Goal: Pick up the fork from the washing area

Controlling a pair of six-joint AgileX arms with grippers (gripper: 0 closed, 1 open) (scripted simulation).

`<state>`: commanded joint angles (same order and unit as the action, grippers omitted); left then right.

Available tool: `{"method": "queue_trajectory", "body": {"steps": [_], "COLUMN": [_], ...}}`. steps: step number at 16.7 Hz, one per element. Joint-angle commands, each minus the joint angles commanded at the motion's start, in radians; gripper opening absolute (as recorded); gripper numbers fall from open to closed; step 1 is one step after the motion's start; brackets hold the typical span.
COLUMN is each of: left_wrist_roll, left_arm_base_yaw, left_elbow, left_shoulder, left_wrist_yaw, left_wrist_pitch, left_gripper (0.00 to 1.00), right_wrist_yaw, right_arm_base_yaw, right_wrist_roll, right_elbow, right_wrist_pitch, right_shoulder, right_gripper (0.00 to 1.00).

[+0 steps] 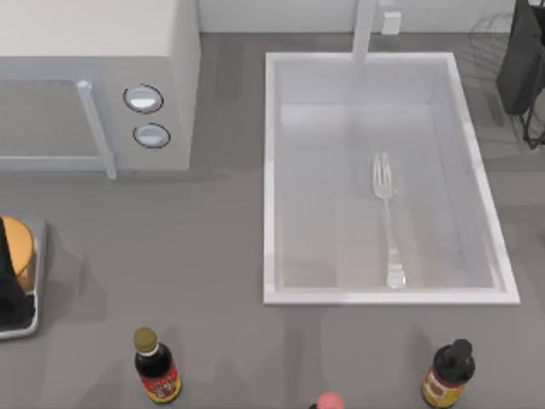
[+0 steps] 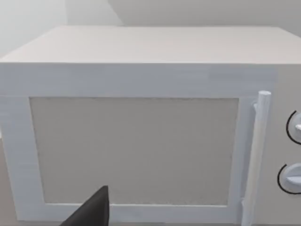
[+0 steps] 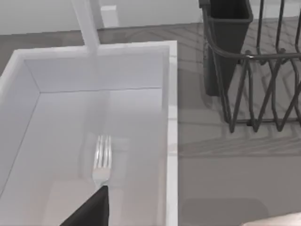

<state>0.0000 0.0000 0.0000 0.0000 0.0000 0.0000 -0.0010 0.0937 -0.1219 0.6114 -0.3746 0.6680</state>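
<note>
- Fork (image 1: pixel 386 217): lying flat on the floor of the sink basin (image 1: pixel 274 170), right of centre, tines toward the faucet post (image 1: pixel 364 30)
- Left and right pincers: open or closed, cannot tell

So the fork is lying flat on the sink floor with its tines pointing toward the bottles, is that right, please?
Not quite: the fork does lie flat on the sink floor, but the top view shows its tines pointing toward the faucet, with the handle end toward the bottles.

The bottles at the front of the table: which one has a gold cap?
The dark bottle toward the left, with a red label. The bottle on the right has a black cap, and the middle one has a pinkish-red cap.
</note>
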Motion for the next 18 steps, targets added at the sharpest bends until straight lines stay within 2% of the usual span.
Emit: {"method": "queue_trajectory", "body": {"steps": [12,18], "left_wrist_roll": [0.0,0.0], "left_arm_base_yaw": [0.0,0.0], "left_elbow": [0.0,0.0], "left_shoulder": [0.0,0.0], "left_wrist_yaw": [0.0,0.0], "left_wrist_pitch": [0.0,0.0], "left_gripper": [1.0,1.0], "right_wrist_yaw": [0.004,0.007], "right_arm_base_yaw": [0.177,0.236], "right_wrist_roll": [-0.186,-0.233], "right_elbow": [1.136,1.551], "right_wrist_pitch": [-0.679,-0.902], "right_shoulder": [1.257,1.711], "right_gripper": [1.0,1.0]}}
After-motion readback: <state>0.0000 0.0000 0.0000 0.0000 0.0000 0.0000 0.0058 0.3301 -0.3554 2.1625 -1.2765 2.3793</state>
